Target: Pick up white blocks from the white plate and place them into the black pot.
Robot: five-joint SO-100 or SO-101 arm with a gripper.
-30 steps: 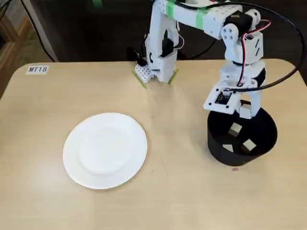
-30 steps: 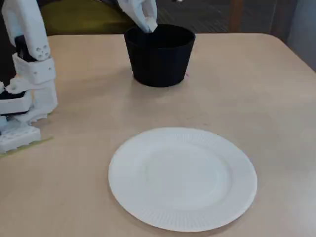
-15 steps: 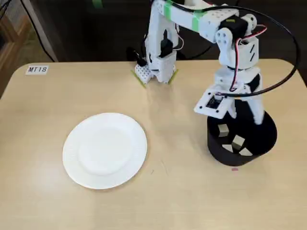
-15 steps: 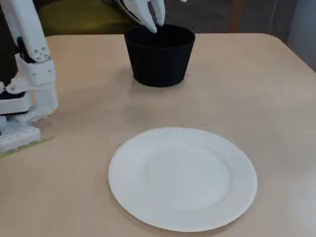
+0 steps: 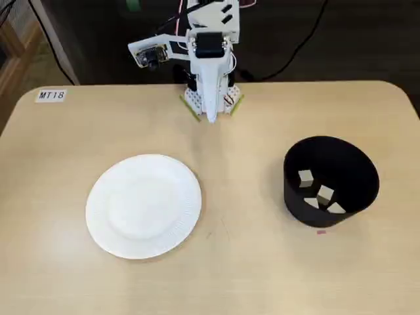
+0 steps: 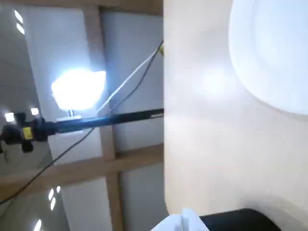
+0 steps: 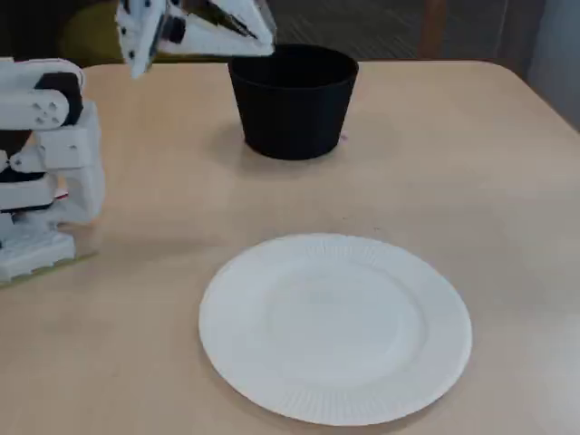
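The white plate [image 5: 143, 205] lies bare on the tan table, with no block on it in either fixed view; it is large in the foreground [image 7: 335, 326]. The black pot [image 5: 331, 182] stands at the right and holds four white blocks [image 5: 324, 194]. From the low fixed view the pot [image 7: 292, 100] hides its inside. My gripper [image 5: 210, 118] is folded back at the arm's base, pointing forward over the table, shut and holding nothing. It shows at the top of the low view [image 7: 265, 37]. The wrist view catches the plate's edge [image 6: 274, 53] and the pot's rim [image 6: 238, 219].
The arm's base [image 7: 41, 181] is fixed at the table's far edge. A label reading MT18 [image 5: 51, 95] is stuck at the far left corner. Cables hang behind the table. A small pink mark [image 5: 321, 231] lies in front of the pot.
The arm has swung away from above the pot and folded back over its base. The block it held one second ago now lies in the pot with three others.
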